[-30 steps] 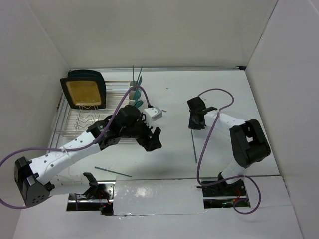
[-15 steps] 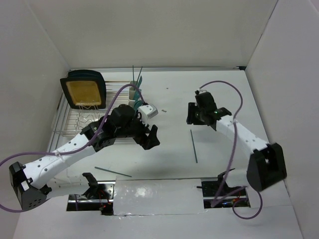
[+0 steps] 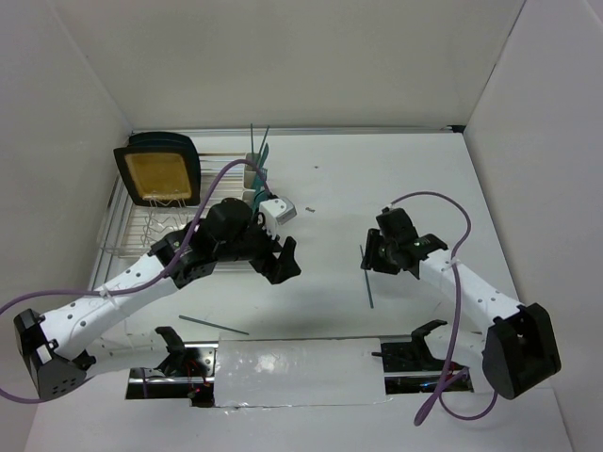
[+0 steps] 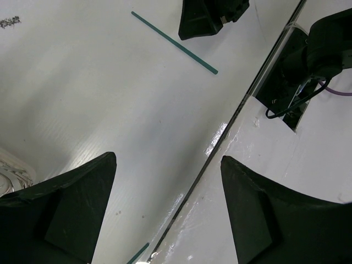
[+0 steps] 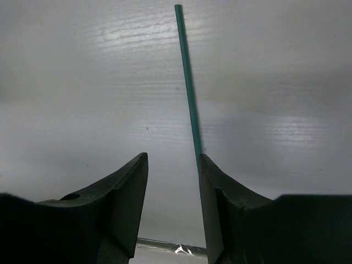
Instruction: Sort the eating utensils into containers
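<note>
A thin teal utensil (image 3: 367, 282) lies flat on the white table in front of the right arm. My right gripper (image 3: 369, 256) hovers over its far end, open. In the right wrist view the utensil (image 5: 187, 77) runs straight ahead and meets the inner edge of the right finger (image 5: 220, 187); nothing sits between the jaws (image 5: 173, 159). A second teal utensil (image 3: 214, 325) lies near the front left. My left gripper (image 3: 283, 260) is open and empty mid-table (image 4: 168, 165). The cream containers (image 3: 251, 185) stand at the back with teal utensils (image 3: 261, 151) upright in them.
A wire dish rack (image 3: 141, 231) fills the left side, with a tan-and-black board (image 3: 160, 171) leaning in it. The left wrist view shows the table's front seam (image 4: 220, 143) and the right arm's fingers (image 4: 212, 16) by the utensil (image 4: 175, 43).
My right arm has swung down toward the near edge, onto the far end of the lying utensil, and its jaws have opened. The left arm has shifted only slightly.
</note>
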Controlling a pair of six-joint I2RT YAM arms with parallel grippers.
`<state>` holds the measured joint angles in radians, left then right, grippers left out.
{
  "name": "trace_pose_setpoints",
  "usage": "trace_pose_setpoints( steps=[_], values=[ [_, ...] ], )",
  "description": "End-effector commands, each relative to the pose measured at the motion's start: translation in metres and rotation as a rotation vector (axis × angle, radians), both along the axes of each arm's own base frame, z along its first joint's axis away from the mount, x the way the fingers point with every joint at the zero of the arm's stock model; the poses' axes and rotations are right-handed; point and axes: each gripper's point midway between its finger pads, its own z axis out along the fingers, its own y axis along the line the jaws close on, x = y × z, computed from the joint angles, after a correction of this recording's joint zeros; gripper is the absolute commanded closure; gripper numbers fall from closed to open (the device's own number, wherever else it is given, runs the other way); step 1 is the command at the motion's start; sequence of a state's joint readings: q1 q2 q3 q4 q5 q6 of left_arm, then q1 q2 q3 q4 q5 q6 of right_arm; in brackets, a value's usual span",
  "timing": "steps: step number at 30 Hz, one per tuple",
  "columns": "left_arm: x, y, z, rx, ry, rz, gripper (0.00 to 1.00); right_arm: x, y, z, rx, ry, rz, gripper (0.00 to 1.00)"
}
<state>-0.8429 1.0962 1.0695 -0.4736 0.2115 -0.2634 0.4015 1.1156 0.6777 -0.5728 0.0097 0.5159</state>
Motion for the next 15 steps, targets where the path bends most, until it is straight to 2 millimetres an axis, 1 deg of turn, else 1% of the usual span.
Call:
trace_pose_setpoints(
  steps=[1,2,3,4,5,6,9,10,11,12,15],
  values=[
    [-0.002,0.004,0.013,-0.038,-0.029,0.011,0.11,-0.005,-0.005,-0.006,-0.027,0.045,-0.103,0.51],
    [-0.003,0.005,0.014,-0.043,-0.034,0.011,0.10,-0.006,-0.009,-0.008,-0.043,0.057,-0.120,0.51],
    [-0.003,0.005,0.012,-0.040,-0.031,0.011,0.11,-0.008,-0.008,-0.008,-0.042,0.063,-0.138,0.51],
    [-0.002,0.005,0.012,-0.039,-0.035,0.016,0.10,-0.012,-0.004,-0.014,-0.033,0.083,-0.122,0.51],
    [-0.002,0.005,0.014,-0.045,-0.038,0.016,0.10,-0.016,-0.005,-0.022,-0.043,0.098,-0.117,0.52],
    [-0.002,0.005,0.013,-0.043,-0.039,0.014,0.10,-0.020,-0.002,-0.027,-0.041,0.114,-0.119,0.52],
    [-0.001,0.004,0.010,-0.035,-0.037,0.010,0.10,-0.032,-0.006,-0.044,-0.089,0.153,-0.129,0.52],
    [0.000,0.004,0.009,-0.031,-0.035,0.013,0.10,-0.034,-0.007,-0.044,-0.099,0.156,-0.138,0.52],
    [0.000,0.004,0.009,-0.031,-0.038,0.010,0.10,-0.038,-0.010,-0.049,-0.117,0.166,-0.142,0.52],
    [0.001,0.004,0.008,-0.028,-0.037,0.011,0.10,-0.039,-0.007,-0.049,-0.123,0.158,-0.130,0.51],
    [0.001,0.004,0.005,-0.022,-0.038,0.010,0.10,-0.038,-0.010,-0.049,-0.144,0.144,-0.161,0.51]
  ],
)
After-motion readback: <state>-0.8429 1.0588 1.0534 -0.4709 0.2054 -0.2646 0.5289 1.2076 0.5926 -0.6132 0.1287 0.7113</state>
